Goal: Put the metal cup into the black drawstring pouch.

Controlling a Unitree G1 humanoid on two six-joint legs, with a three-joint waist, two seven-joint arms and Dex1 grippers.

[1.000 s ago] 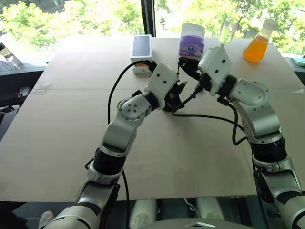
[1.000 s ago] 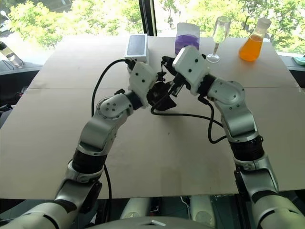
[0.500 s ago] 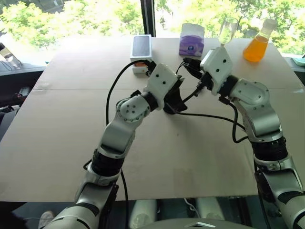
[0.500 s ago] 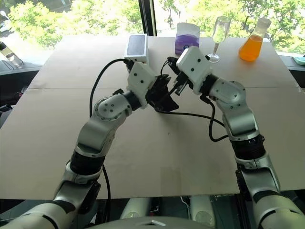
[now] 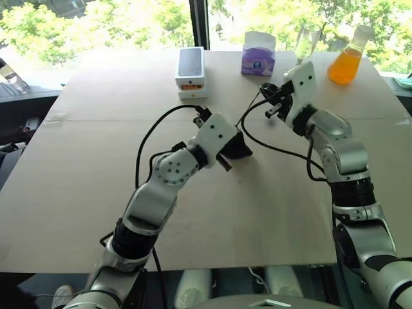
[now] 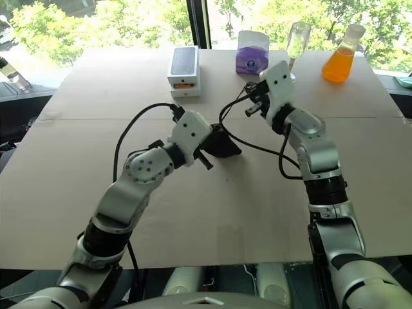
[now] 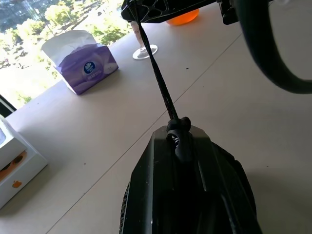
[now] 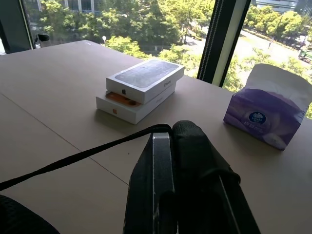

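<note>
The black drawstring pouch [image 5: 239, 147] is bunched just above the table's middle, with my left gripper [image 5: 230, 152] shut on its mouth. From the cord lock [image 7: 178, 128] at the fingertips of the left gripper [image 7: 180, 141], a thin black cord [image 7: 158, 83] runs taut to my right gripper [image 5: 269, 90]. That gripper [image 8: 171, 134] is shut on the cord [image 8: 83, 155], held higher and farther back, to the pouch's right. The metal cup is hidden from view.
Along the far edge of the cardboard-covered table [image 5: 77, 161] stand a white phone box [image 5: 191, 72], a purple tissue box [image 5: 258, 54], a clear stemmed glass [image 5: 308, 40] and an orange-filled flask [image 5: 347, 59]. Black cables loop from both wrists over the table's middle.
My left gripper has closed and sunk toward the table with the pouch. My right gripper has drawn away toward the far edge, rolling its wrist and stretching the cord taut.
</note>
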